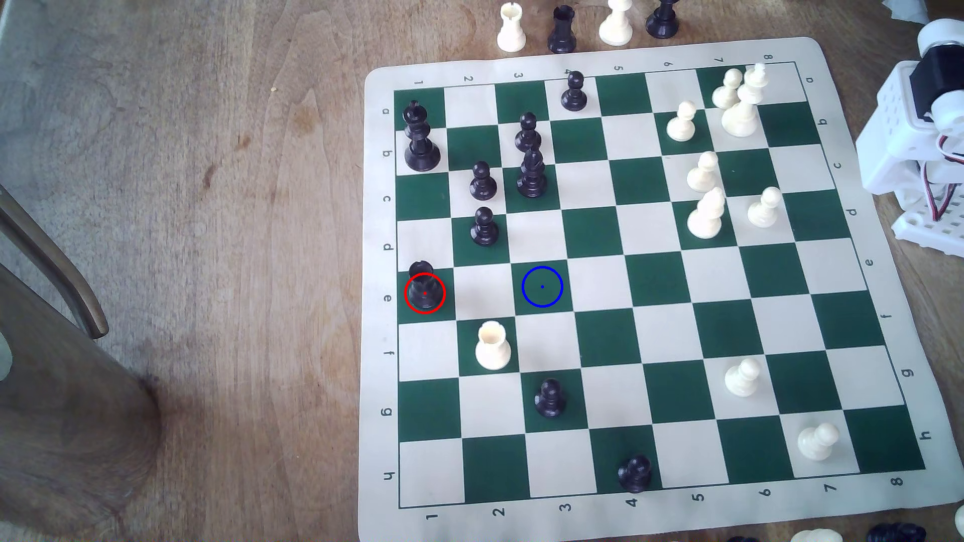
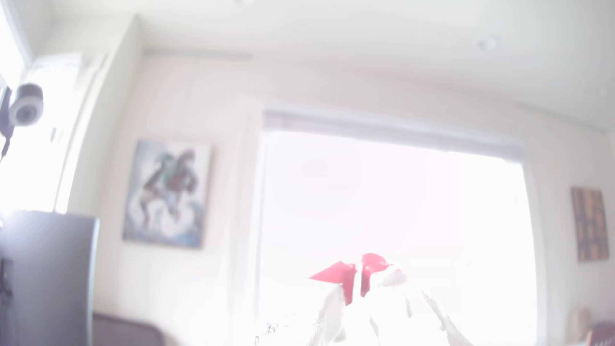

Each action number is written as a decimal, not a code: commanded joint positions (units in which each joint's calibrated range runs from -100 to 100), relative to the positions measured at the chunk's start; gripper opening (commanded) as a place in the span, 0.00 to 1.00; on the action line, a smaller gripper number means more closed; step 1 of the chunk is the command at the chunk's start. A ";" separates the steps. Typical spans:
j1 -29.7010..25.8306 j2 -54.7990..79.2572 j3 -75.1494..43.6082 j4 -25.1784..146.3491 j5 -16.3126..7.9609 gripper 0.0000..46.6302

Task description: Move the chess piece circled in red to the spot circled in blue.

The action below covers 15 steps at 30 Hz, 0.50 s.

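1. Wood runs under everything: your desk carries a green and white chess mat.
2. Look for the black rook in the red ring. It stands on a green square at the mat's edge, on the exterior view's left, so nothing has lifted it yet.
3. The blue-ringed square is bare, two squares to the exterior view's right, ready for it.
4. A white rook stands near the path, so go carefully.
5. Your arm is folded well away, cut off by the picture's edge.
6. The wrist view points at a bright window. Glare washes out the tool; its red tips sit close together, but I cannot tell whether it is clenched.
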State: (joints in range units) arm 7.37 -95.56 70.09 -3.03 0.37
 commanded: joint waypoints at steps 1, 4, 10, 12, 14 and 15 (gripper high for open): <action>-0.37 -0.20 -8.62 19.98 -0.15 0.02; -2.88 -0.20 -10.61 29.48 -0.20 0.03; -6.24 3.37 -11.88 46.93 -0.54 0.05; -7.80 5.32 -12.24 48.32 -0.54 0.06; -11.09 11.26 -16.41 51.59 -2.44 0.06; -11.95 13.39 -17.68 51.68 -3.08 0.06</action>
State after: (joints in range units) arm -0.52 -90.62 61.59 45.50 -0.37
